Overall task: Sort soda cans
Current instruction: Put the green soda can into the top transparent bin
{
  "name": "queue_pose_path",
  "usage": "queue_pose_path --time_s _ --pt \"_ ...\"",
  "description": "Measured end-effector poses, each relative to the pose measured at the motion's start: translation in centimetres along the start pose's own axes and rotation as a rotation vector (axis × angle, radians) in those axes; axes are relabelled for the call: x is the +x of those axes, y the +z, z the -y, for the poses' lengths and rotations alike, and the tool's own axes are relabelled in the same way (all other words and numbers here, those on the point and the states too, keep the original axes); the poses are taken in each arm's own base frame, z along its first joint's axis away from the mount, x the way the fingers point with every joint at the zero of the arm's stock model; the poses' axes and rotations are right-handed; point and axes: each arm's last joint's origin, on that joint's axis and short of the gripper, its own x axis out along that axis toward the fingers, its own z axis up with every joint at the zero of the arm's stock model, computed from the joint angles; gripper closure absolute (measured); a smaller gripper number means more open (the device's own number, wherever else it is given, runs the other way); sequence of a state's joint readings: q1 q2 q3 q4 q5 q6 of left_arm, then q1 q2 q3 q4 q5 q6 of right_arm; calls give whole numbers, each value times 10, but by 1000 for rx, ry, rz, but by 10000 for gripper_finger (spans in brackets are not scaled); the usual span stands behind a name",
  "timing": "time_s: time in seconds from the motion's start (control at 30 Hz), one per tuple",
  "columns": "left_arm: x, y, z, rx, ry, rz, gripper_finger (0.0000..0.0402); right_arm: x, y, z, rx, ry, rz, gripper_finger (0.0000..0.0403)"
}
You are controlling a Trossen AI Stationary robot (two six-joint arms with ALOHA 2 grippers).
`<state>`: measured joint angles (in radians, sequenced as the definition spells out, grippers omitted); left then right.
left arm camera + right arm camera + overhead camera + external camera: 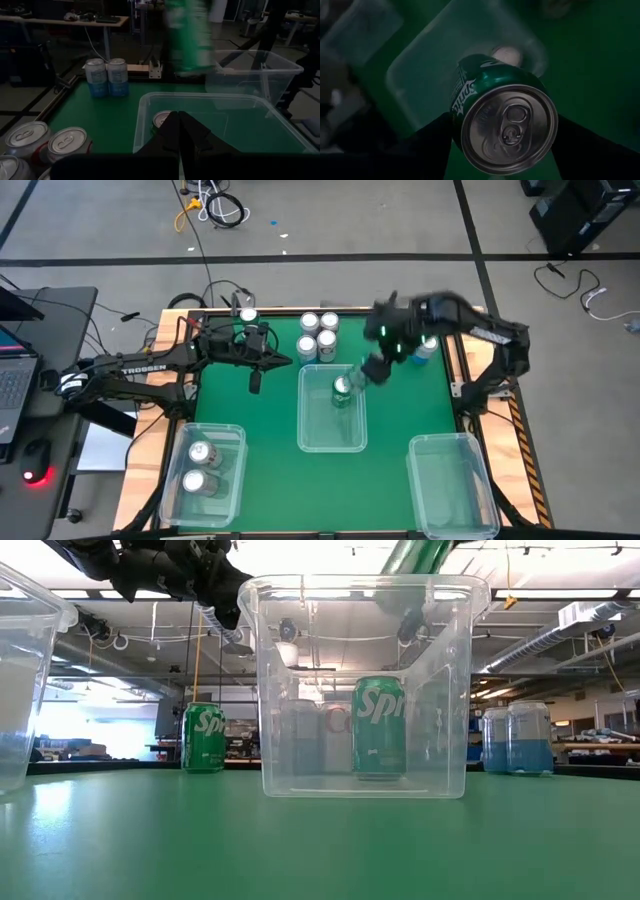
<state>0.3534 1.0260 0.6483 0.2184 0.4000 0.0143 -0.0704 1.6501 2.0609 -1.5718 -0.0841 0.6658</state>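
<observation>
Soda cans scattered over a green table (270,470), told here from left to right in the high view, with 3 clear plastic bins, two at the near corners and the middle one set farther back.

Left bin (205,476), near the left corner: 2 silver-topped cans (199,468) lying inside, one behind the other.

Left end effector (255,376): hanging over the far-left part of the table, fingers pressed fully together, nothing between them. Seen in its own wrist view as 2 dark fingers (181,134) meeting in a point.

1 green can (204,738) upright on the table to the left of the middle bin in the low view.

Far edge, centre: a cluster of 4 silver-topped cans (318,335) standing upright and touching or just beside each other, just behind the middle bin.

Middle bin (331,434): 1 green can (342,389) standing upright inside, near the far end; green body with white lettering plain in the low view.

Right end effector (380,368): above the far right corner of the middle bin, fingers spread wide around a second green can (503,121), gripped by its sides and held tilted in the air. In the right wrist view, silver top and pull tab facing the camera, dark fingers (427,137) on either side, middle bin below.

Far right: 2 blue-and-white cans (107,76) upright side by side, touching, near the table's far edge, partly hidden under the right arm in the high view.

Right bin (452,484), near the right corner.
</observation>
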Motion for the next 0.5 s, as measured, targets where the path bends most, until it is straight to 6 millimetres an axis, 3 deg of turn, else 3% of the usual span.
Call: queue_pose_path --time_s 0.23,0.5 --pt "0 0 0 4 0 0 401 24 -32 -48 -217 -109 14 125" --pt "0 -1 0 -2 0 -13 401 77 -29 -72 -528 -219 -81 125"
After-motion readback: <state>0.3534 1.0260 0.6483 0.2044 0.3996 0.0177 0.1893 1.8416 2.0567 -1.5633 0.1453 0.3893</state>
